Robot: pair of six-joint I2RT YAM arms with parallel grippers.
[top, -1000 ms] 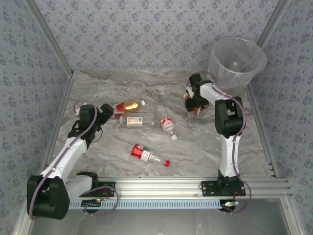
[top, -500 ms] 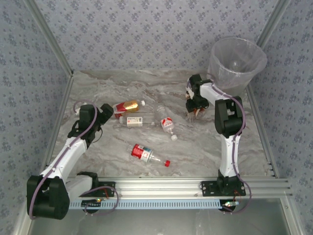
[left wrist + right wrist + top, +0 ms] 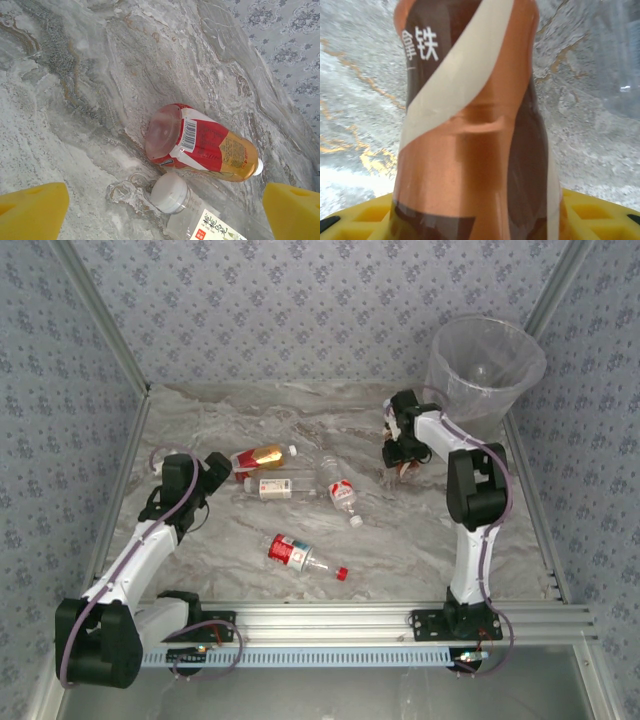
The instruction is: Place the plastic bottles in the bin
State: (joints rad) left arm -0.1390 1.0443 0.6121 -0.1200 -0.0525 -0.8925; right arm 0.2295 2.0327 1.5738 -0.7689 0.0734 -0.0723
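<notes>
Sitting clamped between pads (image 3: 360,212) of the right end effector (image 3: 400,462), brown-labelled bottle (image 3: 470,125)

The table (image 3: 420,540) under my left end effector (image 3: 218,472) and my right end effector (image 3: 400,462) has a grey-white marbled top, veined in brown and gold. Beyond both, the back wall (image 3: 300,310) carries blue-grey wallpaper with small flower sprigs. The same paper covers the left side wall (image 3: 50,440), outward of my left end effector, and the right side wall (image 3: 600,440), outward of my right. A silver metal post (image 3: 107,325) rises in the far left corner. Behind both end effectors, a ribbed aluminium rail (image 3: 340,618) runs along the near table edge.
</notes>
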